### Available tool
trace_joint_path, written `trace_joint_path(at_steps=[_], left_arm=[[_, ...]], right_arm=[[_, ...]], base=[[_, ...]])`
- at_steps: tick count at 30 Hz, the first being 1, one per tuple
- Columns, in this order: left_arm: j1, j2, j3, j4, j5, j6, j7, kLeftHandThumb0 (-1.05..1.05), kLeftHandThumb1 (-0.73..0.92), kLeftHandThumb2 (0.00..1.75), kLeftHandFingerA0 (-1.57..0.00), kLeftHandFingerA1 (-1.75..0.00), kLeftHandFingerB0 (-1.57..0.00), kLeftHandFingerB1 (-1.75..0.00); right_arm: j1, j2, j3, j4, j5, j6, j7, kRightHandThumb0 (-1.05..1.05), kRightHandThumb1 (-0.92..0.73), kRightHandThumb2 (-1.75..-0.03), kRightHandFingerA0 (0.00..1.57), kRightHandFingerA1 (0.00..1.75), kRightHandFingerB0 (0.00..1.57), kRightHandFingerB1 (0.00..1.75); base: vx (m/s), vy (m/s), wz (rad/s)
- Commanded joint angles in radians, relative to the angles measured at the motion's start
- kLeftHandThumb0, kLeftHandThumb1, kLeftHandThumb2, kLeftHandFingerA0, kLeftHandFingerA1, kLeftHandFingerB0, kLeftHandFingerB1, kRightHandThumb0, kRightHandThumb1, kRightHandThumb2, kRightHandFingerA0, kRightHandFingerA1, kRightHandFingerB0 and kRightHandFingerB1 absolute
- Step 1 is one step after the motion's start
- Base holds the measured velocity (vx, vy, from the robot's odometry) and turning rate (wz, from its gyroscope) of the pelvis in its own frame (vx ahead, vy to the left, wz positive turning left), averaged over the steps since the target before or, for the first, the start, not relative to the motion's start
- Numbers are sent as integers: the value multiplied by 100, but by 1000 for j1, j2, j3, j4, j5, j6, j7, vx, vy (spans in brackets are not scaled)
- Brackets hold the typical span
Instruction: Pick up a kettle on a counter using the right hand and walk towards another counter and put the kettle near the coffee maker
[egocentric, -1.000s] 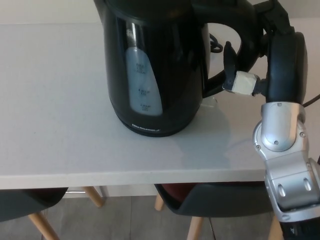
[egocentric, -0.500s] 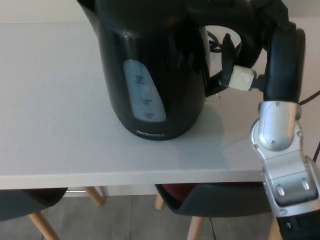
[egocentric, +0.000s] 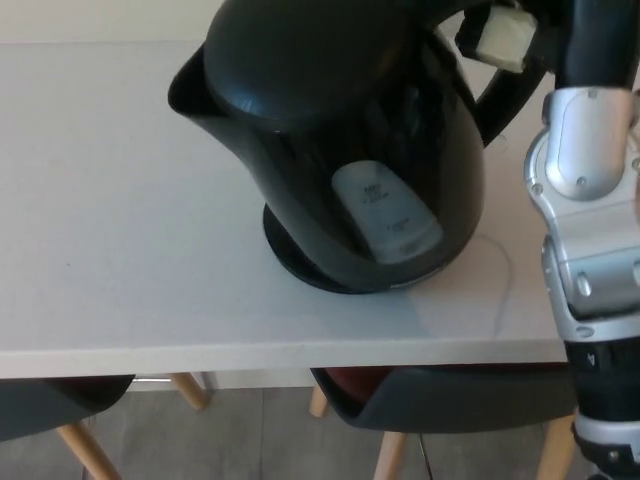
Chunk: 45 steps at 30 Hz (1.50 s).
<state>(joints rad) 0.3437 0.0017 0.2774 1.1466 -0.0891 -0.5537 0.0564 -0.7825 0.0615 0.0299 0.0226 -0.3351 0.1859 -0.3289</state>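
Kettle (egocentric: 340, 150) has come up off the counter (egocentric: 110, 200) since a second ago: it stood upright then, now it's tipped toward the camera, lid in view, with only its black power base on the counter under it at 6 o'clock. It looks airborne, though I can't fully rule out its bottom edge touching.

Right hand (egocentric: 515, 45) sits at the kettle's 2 o'clock, on the handle. It's mostly cropped at the top edge, so I can't tell the finger state directly. Left hand is not in view.

Read: the pick looks nearly done, lift the kettle higher off its base next. No coffee maker visible.

Water gauge window (egocentric: 385, 205) has small markings, illegible.
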Motion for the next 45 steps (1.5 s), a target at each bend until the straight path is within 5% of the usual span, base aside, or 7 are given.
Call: trace_joint_path(at_steps=[1,21,22,27,29,42,45], left_arm=[[0,12,-1,14,4,-60,-1,-4,50,120,-157,-145,-141,-136],[-1,6,-9,34,7,-49,6,-6,46,118,-157,-143,-138,-133],[-3,6,-16,43,16,-45,15,-9,44,113,-157,-144,-140,-134],[-8,7,-20,57,15,-34,13,-11,48,112,-157,-143,-140,-133],[-14,1,-13,71,4,-41,0,-8,49,114,-157,-139,-133,-129],[0,27,16,28,-21,-42,10,-4,49,116,-157,-147,-135,-138],[-27,36,26,46,-23,-39,23,-8,49,114,-157,-144,-137,-136]], right_arm=[[-96,28,-40,-51,39,213,38,-18,-34,-141,97,175,87,158],[-222,246,-344,-85,353,410,-37,-22,-33,-149,108,175,85,166],[-316,322,-482,-94,519,438,-144,-27,-49,-131,108,175,78,165],[-376,366,-572,-101,638,451,-227,-30,-52,-125,107,175,75,166],[-447,390,-635,-92,707,464,-331,-33,-72,-101,110,175,74,173],[-413,395,-624,-323,776,734,-325,-36,-67,-111,110,175,74,175],[-371,377,-589,-421,790,874,-269,-30,-54,-132,107,175,70,175]], base=[[0,0,0],[0,0,0],[0,0,0],[0,0,0],[0,0,0],[0,0,0],[0,0,0]])
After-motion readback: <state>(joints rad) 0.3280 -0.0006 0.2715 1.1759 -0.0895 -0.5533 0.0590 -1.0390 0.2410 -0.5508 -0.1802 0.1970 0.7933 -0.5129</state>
